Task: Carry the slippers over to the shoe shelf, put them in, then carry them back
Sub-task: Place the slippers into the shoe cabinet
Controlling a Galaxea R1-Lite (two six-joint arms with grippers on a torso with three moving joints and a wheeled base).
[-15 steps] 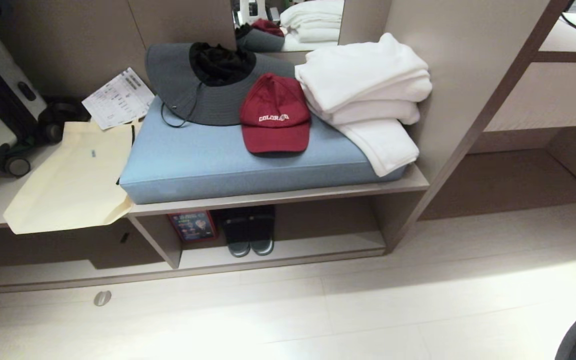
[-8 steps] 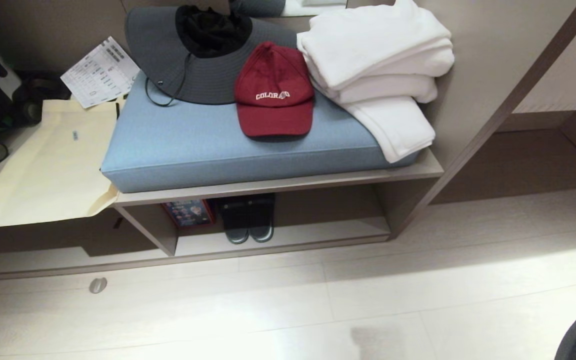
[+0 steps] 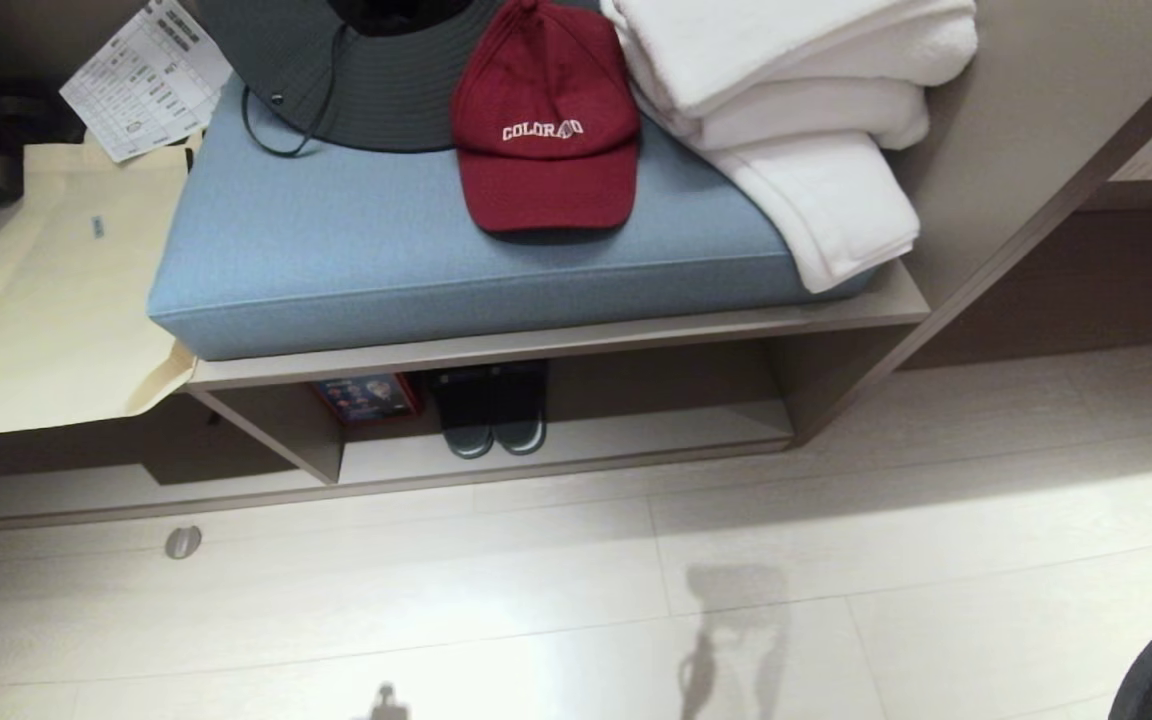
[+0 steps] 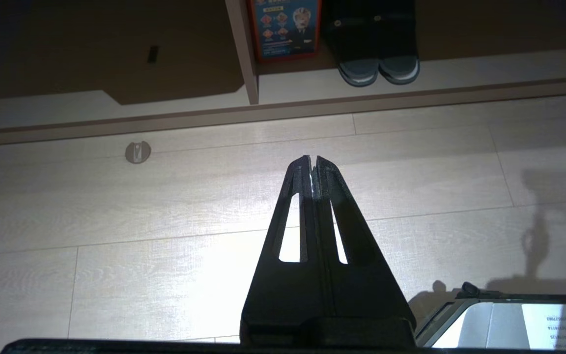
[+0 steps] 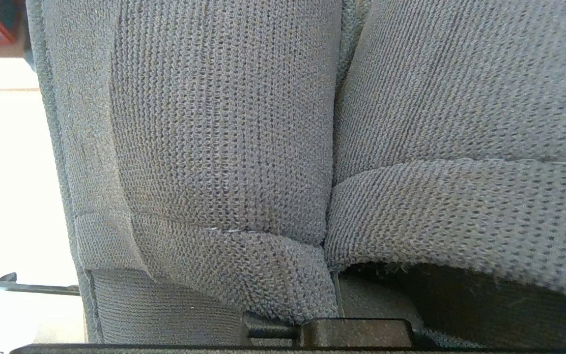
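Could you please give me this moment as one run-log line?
right claw: shut on slippers | left claw: shut, empty, above floor | shoe shelf: ahead, holds dark slippers

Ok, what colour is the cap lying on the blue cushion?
Dark red, with white COLORADO lettering across the front of the baseball cap; the head view shows it best.

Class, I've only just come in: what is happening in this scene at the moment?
A robot faces a low shoe shelf under a blue cushion. Its right gripper is shut on a pair of grey fabric slippers, which fill its wrist view. The left gripper hangs shut and empty over the floor. A darker pair already sits in the shelf.
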